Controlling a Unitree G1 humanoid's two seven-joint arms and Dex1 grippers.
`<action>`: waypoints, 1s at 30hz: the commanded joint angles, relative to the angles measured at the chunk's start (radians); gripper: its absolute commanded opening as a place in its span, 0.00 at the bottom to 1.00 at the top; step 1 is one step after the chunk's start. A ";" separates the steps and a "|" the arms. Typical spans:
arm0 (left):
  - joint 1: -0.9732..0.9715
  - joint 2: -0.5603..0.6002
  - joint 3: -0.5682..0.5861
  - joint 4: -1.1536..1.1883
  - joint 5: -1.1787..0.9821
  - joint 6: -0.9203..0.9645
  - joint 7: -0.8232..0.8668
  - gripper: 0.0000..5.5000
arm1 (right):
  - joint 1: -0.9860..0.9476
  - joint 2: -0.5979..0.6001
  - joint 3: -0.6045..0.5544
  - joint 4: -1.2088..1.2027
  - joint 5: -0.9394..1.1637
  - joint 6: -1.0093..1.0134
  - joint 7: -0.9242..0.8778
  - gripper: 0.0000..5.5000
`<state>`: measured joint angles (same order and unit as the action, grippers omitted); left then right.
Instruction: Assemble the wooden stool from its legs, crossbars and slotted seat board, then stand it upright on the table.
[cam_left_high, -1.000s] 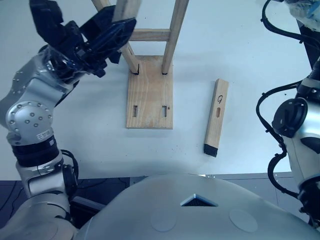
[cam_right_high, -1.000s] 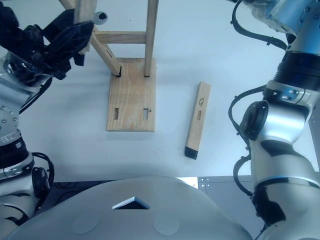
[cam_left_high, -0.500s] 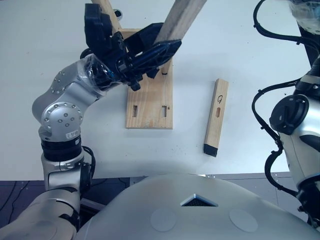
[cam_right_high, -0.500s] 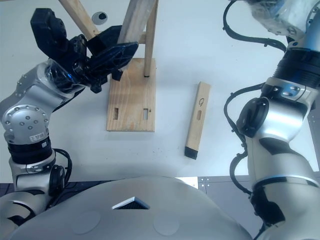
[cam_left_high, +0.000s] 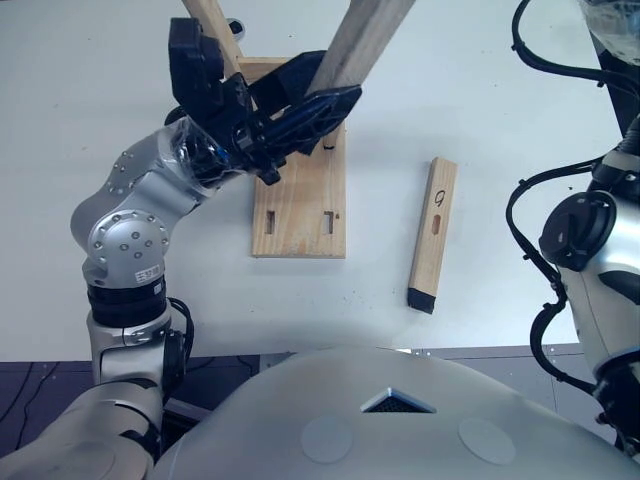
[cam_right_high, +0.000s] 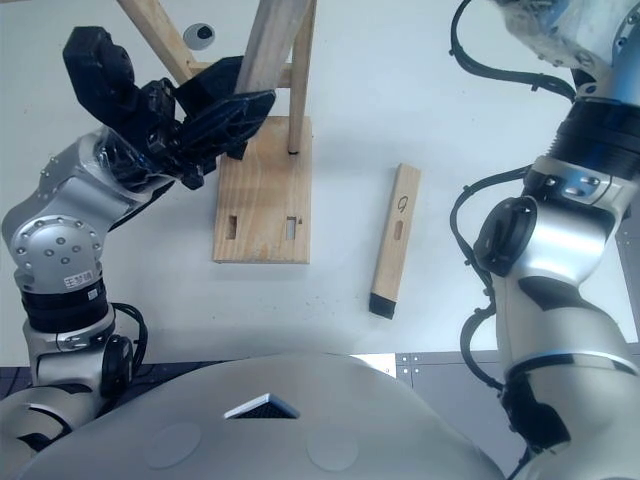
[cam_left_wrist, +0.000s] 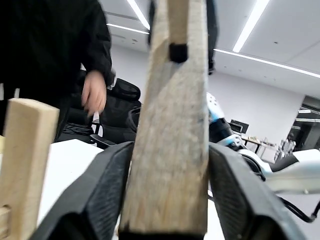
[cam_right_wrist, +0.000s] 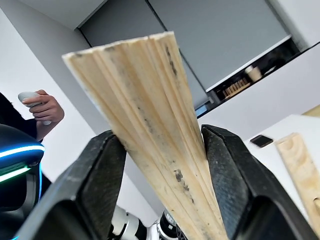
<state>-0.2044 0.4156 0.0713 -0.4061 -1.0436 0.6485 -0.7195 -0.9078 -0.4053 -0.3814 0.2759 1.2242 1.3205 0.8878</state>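
The seat board (cam_left_high: 299, 215), a pale wooden rectangle, lies flat on the white surface, with 2 empty slots at its near end. 1 leg (cam_right_high: 298, 90) stands in a far slot, and a crossbar (cam_left_high: 258, 68) joins it to a tilted leg (cam_right_high: 158, 35). The left hand (cam_left_high: 325, 95) grips another leg (cam_right_high: 270, 35), which is slanted. A loose leg (cam_left_high: 433, 233) with a black end lies flat to the right of the board. The right hand (cam_right_wrist: 160, 190) clamps a wooden piece (cam_right_wrist: 145, 100).

Both head eyes look steeply down from above, sharing the table (cam_left_high: 500, 100) and the board (cam_left_high: 300, 215) below the left gripper (cam_left_high: 318, 88). Each wrist camera sits right behind its own gripper, facing out along the fingers. The left is close against a leg (cam_left_wrist: 170, 125), and the right gripper (cam_right_wrist: 165, 175) is close against a wooden bar (cam_right_wrist: 145, 90).
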 joint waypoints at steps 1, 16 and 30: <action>0.018 0.013 0.076 0.023 -0.047 0.028 0.049 0.55 | 0.006 0.008 -0.031 0.008 0.002 -0.058 -0.020 0.43; 0.069 0.151 0.428 0.072 -0.434 0.013 0.271 0.55 | 0.456 0.165 -0.062 -0.424 -0.031 -0.356 -0.164 0.38; -0.087 0.268 0.405 0.399 -0.291 0.124 0.156 0.55 | 0.822 0.231 0.331 -0.498 -0.479 -0.838 -0.015 0.38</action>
<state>-0.2707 0.6663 0.4903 -0.0174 -1.3573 0.7565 -0.5508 -0.1122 -0.1667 -0.0675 -0.2560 0.7772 0.5046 0.8574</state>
